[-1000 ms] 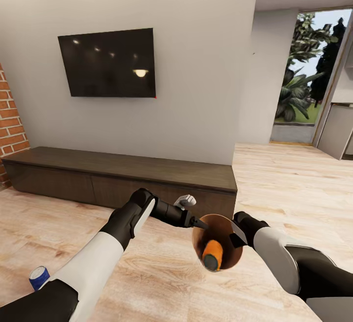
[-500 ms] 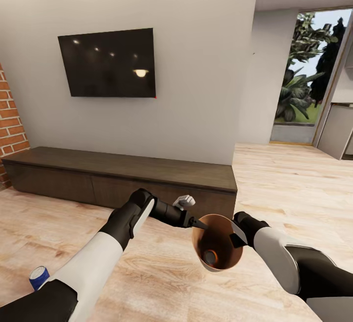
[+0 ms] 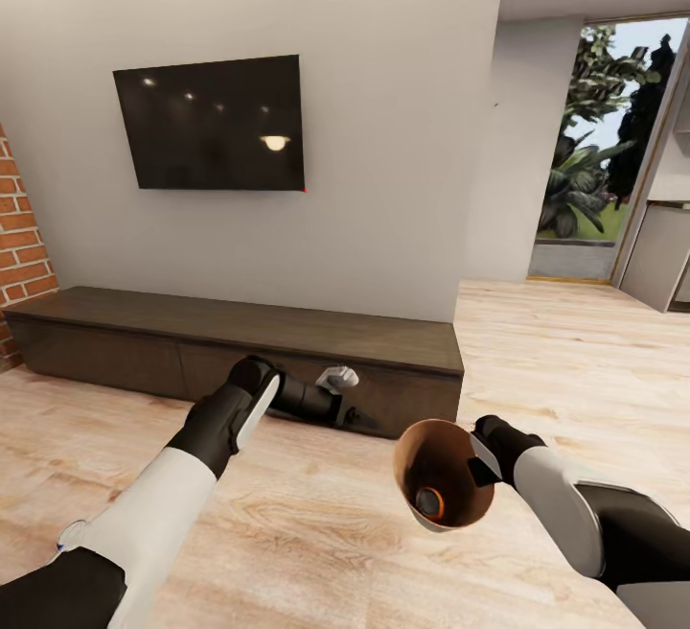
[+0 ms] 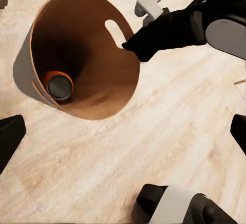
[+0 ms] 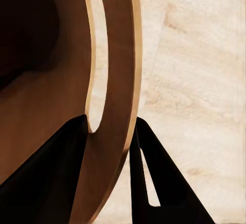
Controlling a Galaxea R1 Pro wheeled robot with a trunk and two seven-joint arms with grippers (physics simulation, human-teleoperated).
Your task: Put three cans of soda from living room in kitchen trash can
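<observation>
Head view: right gripper (image 3: 476, 464) clamps the rim of the trash can (image 3: 431, 461), an orange soda can (image 3: 428, 502) at its bottom; left gripper (image 3: 359, 417) apart, spread wide. Left wrist view: can lies inside. Right wrist view: fingers (image 5: 61, 178) straddle the wall. Judged next: fetching another can.

One soda can (image 3: 428, 502) lies inside the trash can (image 3: 422, 456), before the bench (image 3: 230, 327).

Arms (image 3: 158, 504) clad in white shells, black at joints and forearms. Pale grey bracket (image 3: 336, 379) mounted at left wrist. Fingers (image 5: 154, 183) black, flat, tapered to points.
</observation>
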